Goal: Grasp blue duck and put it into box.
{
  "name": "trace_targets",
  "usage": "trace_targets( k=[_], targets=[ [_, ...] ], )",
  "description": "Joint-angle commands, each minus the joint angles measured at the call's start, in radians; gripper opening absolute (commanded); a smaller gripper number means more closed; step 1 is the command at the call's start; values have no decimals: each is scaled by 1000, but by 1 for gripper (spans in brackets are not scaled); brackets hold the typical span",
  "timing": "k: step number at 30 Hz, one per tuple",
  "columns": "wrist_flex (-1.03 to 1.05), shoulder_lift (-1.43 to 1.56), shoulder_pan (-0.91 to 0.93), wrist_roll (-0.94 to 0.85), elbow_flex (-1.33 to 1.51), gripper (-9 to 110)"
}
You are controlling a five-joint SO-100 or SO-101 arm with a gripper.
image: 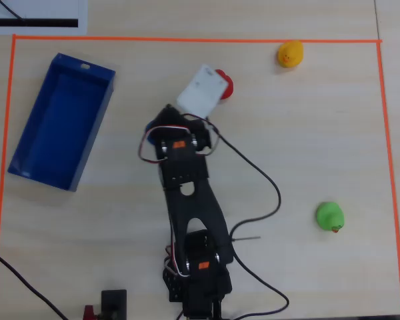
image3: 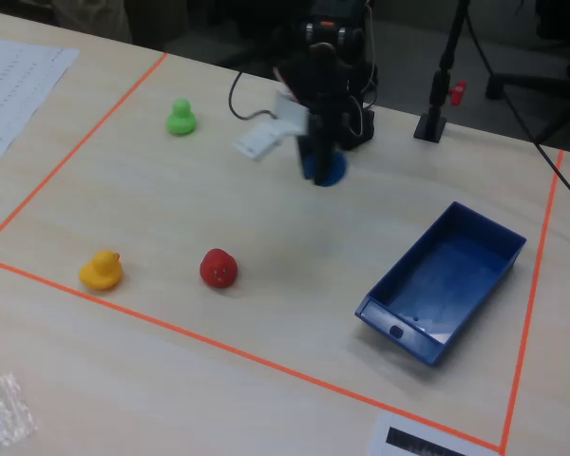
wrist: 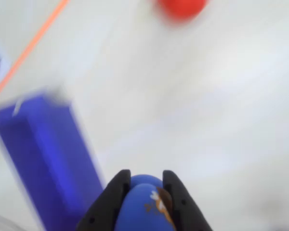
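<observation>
1. Two-finger black gripper point(wrist: 144, 179): in the wrist view I had its jaws clamped on the small bright-blue rubber toy duck point(wrist: 143, 209), one finger on each flank so the round body could not roll out.
2. Blue duck, position: held in the gripper, raised off the pale wooden table point(image3: 133, 171) in the fixed view, well apart from its goal.
3. Large dark-blue open-top plastic box point(image: 59, 121): empty, lying left of the arm in the overhead view; I judged the carry only begun.
4. Red rubber duck point(image3: 218, 268), yellow rubber duck point(image3: 101, 270), green rubber duck point(image3: 180, 118): loose on the table inside the orange tape border point(image: 187, 40), none of them touching.
</observation>
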Motion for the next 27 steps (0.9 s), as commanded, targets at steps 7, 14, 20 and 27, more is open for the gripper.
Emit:
trace_targets(
  k=[7, 14, 20, 27],
  targets=[
    [124, -491, -500, 218, -595, 0],
    [127, -683, -537, 236, -799, 0],
    [291, -917, -555, 282, -1152, 10],
    [377, -1025, -574, 253, -1284, 32]
  ],
)
